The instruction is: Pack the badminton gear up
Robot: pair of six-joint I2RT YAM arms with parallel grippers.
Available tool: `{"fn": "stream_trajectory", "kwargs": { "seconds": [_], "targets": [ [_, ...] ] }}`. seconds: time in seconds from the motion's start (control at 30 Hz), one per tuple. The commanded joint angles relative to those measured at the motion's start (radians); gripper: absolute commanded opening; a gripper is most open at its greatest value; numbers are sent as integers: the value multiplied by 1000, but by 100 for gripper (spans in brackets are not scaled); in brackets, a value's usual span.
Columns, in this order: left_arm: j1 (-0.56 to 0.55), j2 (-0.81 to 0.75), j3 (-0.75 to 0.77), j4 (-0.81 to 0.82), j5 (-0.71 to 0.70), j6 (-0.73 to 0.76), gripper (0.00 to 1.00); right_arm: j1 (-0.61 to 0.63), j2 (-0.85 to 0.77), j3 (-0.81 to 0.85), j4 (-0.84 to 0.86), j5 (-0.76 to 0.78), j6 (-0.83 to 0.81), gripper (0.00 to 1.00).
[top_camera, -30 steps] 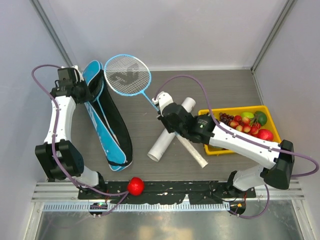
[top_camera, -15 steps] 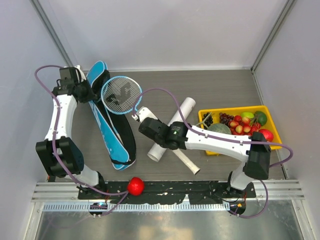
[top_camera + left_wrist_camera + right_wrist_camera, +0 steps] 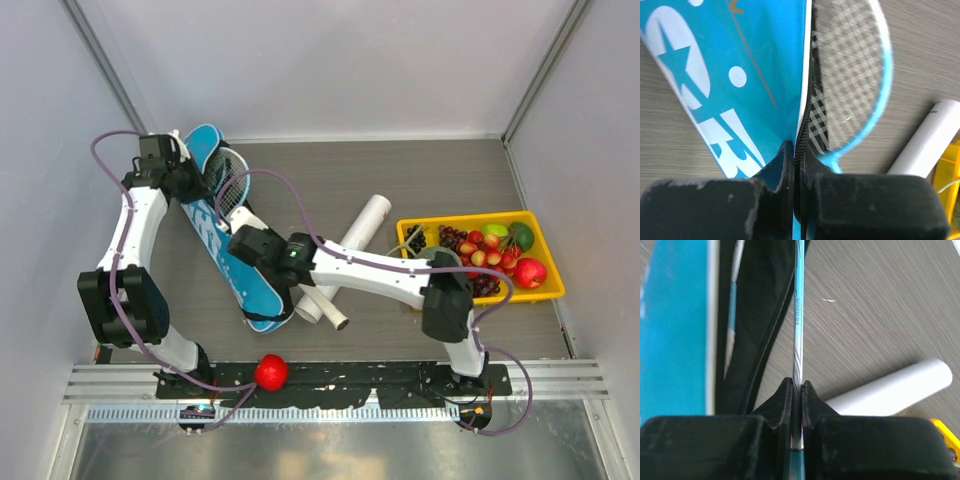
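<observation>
From above, the right arm (image 3: 370, 272) hides the white tube (image 3: 368, 218) at its middle and most of the racket (image 3: 232, 190) shaft; the racket head's 9 o'clock side sits behind the bag (image 3: 212, 232) edge. In the left wrist view the tube runs off at 3 o'clock

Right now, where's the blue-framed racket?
In the top view the racket is far left, its head at the open mouth of the blue bag beside the left gripper pinching the bag's edge, its shaft clamped in the right gripper.
</observation>
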Motion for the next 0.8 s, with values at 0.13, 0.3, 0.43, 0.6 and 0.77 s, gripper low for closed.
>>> {"fn": "stream_trajectory", "kwargs": {
  "seconds": [0.13,0.3,0.43,0.6,0.77],
  "targets": [
    [-31,-7,-31,125,122,-69,0,-13,107,165,160,11,-41,5],
    [-32,-7,-51,145,157,-62,0,-47,74,81,312,-83,-49,5],
    [-32,-7,-59,148,197,-69,0,-67,38,7,448,-133,-57,5],
    [-32,-33,-82,160,208,-97,0,-88,115,82,447,-130,-14,5],
    [-32,-54,-105,163,220,-112,0,-95,179,150,444,-125,41,6]
  ]
}}
